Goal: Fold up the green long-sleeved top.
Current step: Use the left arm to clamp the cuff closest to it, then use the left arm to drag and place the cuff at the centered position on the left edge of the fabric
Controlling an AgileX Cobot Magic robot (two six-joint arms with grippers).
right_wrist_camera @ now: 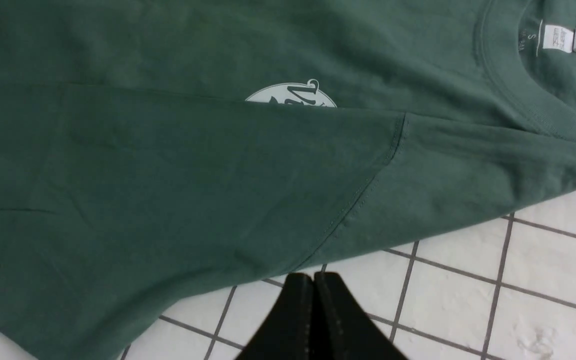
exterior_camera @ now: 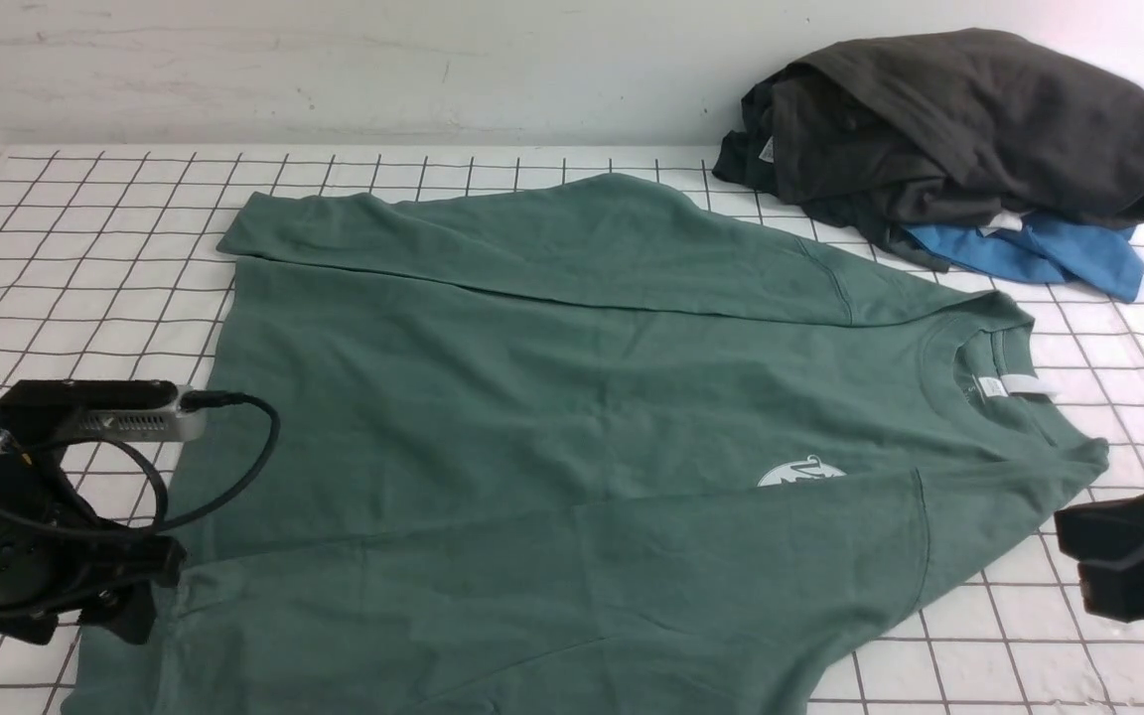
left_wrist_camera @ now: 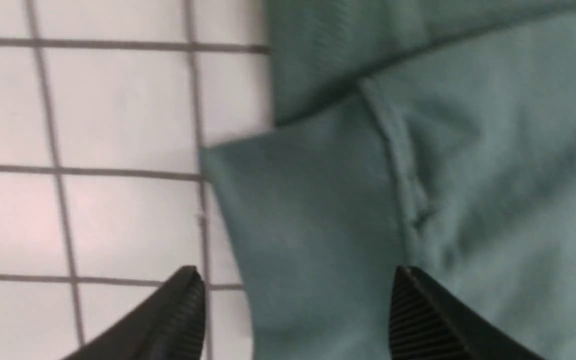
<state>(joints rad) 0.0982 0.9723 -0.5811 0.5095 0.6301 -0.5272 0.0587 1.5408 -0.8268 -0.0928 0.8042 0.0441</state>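
The green long-sleeved top (exterior_camera: 552, 397) lies flat across the gridded table, neck and white label (exterior_camera: 1014, 387) to the right, both sleeves folded in over the body. The near sleeve half covers the white round logo (exterior_camera: 800, 473). My left gripper (left_wrist_camera: 295, 300) is open over the top's left end, its two fingers wide apart, with cloth (left_wrist_camera: 368, 200) and table below and nothing held. In the front view the left arm (exterior_camera: 26, 516) stands at that left edge. My right gripper (right_wrist_camera: 313, 280) is shut and empty, over bare table just off the near sleeve's edge (right_wrist_camera: 318, 200).
A dark charcoal garment (exterior_camera: 959, 129) is heaped at the back right with a bright blue garment (exterior_camera: 1049, 248) under it. White table with a black grid (exterior_camera: 85, 248) shows around the top. A wall runs behind.
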